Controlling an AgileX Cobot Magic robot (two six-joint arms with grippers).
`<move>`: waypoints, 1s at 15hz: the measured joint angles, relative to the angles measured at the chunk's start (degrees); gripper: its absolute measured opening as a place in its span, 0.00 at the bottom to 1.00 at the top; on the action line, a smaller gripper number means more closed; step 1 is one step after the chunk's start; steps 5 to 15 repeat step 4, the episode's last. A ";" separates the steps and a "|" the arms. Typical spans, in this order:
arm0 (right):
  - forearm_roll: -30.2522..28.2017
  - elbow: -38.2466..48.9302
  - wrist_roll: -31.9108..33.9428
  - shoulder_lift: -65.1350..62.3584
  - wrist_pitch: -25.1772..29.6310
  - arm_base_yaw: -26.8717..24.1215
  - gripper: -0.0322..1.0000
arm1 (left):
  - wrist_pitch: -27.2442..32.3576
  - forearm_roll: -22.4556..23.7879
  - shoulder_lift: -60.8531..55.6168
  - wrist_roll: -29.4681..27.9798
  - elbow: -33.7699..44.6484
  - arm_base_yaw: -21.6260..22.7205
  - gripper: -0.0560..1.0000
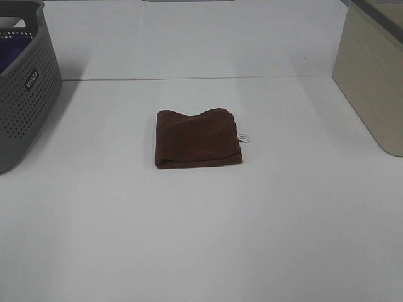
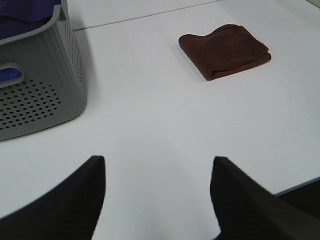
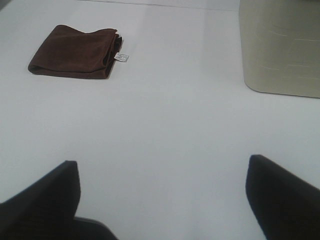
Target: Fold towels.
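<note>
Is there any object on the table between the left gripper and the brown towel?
No. In the left wrist view, only bare white table lies between the open left gripper and the folded brown towel. The gray basket stands off to one side.

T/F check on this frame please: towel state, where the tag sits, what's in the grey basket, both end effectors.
1. The brown towel lies folded on the table. True.
2. Its white tag sticks out toward the grey basket. False: it is on the side facing the beige bin.
3. The grey basket holds a purple cloth. True.
4. The left end effector grips the towel. False: open, empty, away from it.
5. The right end effector is open. True.
</note>
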 joint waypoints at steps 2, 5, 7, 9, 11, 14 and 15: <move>0.00 0.00 0.00 0.00 0.00 0.00 0.85 | 0.00 0.00 0.00 0.00 0.00 0.00 0.62; 0.00 0.00 0.00 0.00 0.00 0.00 0.85 | 0.00 0.00 0.00 0.00 0.00 0.00 0.62; 0.00 0.00 0.00 0.00 0.00 0.00 0.85 | 0.00 0.00 0.00 0.00 0.00 0.00 0.62; 0.00 0.00 0.00 0.00 0.00 0.00 0.85 | 0.00 0.00 0.00 0.00 0.00 0.00 0.62; 0.00 0.00 0.00 0.00 0.00 0.00 0.85 | 0.00 0.00 0.00 0.00 0.00 0.00 0.62; 0.00 0.00 0.00 0.00 0.00 0.00 0.85 | 0.00 0.00 0.00 0.00 0.00 0.00 0.62; 0.00 0.00 0.00 0.00 0.00 0.00 0.85 | 0.00 0.00 0.00 0.00 0.00 0.00 0.62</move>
